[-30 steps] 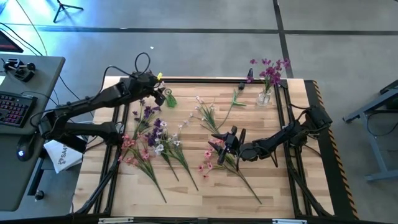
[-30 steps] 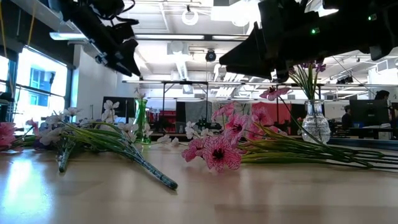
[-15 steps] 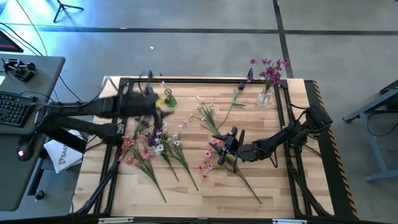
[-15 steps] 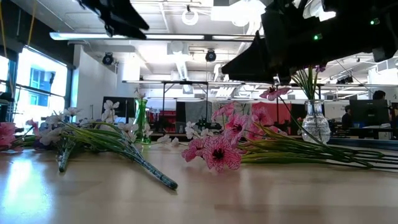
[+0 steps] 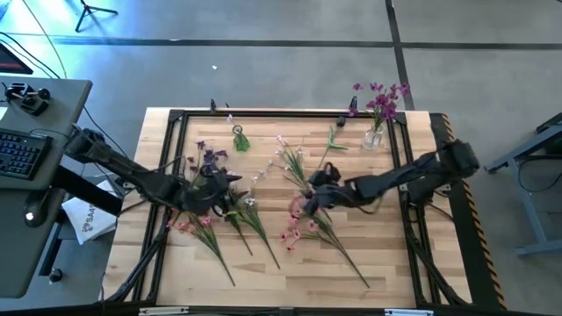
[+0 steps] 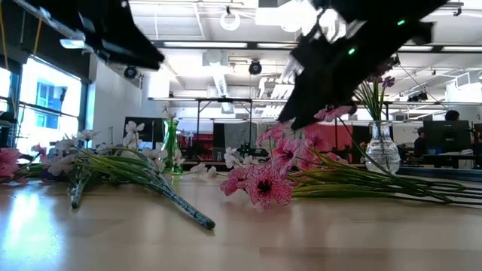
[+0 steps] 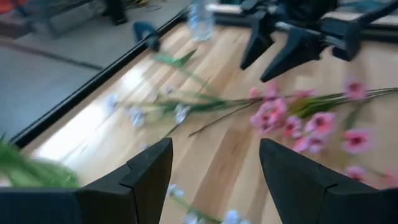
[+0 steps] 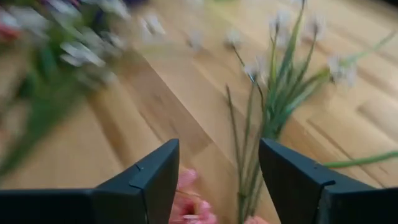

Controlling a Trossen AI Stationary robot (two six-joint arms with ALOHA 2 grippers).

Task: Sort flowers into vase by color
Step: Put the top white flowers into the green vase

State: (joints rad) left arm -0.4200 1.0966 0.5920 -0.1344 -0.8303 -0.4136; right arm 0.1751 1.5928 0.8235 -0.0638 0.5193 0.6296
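Both end effectors half open, empty, left end effector [image 5: 230, 186], right end effector [image 5: 309, 195], above flowers [image 5: 303, 219].

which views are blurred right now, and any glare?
Right wrist view: heavy motion blur; the white sprigs smear, though the right claw is sharp. Left wrist view: milder blur on the pink flowers, glare on the table. Low view: both arms smeared, ceiling lights blown out. High view: sharp.
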